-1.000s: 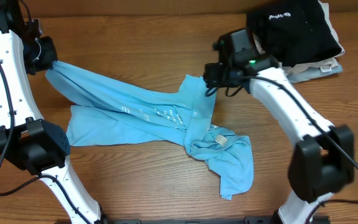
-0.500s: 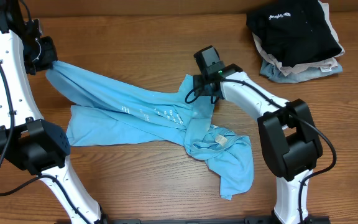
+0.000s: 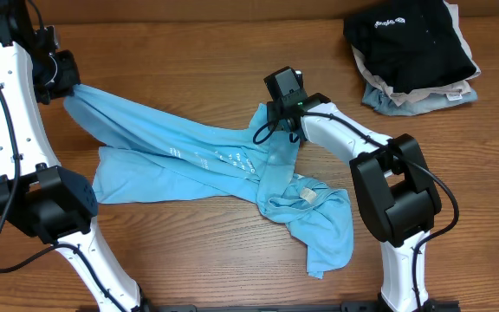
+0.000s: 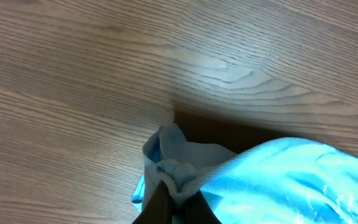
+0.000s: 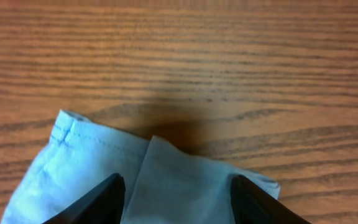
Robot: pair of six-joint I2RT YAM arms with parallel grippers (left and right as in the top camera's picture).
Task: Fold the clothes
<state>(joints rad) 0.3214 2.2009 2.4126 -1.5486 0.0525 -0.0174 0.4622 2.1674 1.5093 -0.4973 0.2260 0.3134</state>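
The light blue T-shirt (image 3: 197,156) lies crumpled and twisted across the wooden table, white print facing up near its middle. My left gripper (image 3: 66,87) is shut on the shirt's far left corner, which bunches between the dark fingers (image 4: 166,202) in the left wrist view, with blue cloth (image 4: 278,180) trailing off to the right. My right gripper (image 3: 272,121) stands open over the shirt's upper middle corner. In the right wrist view that pale blue corner (image 5: 179,186) lies flat on the wood between the two spread fingers (image 5: 107,198).
At the back right a black garment (image 3: 410,39) with a small white logo tops a stack of beige and grey-blue folded clothes (image 3: 423,94). The shirt's lower right part bunches up (image 3: 314,217) near the right arm's base.
The right arm has swung left from beside the garment stack to the shirt's upper middle corner. The left gripper and its held corner have stayed put.
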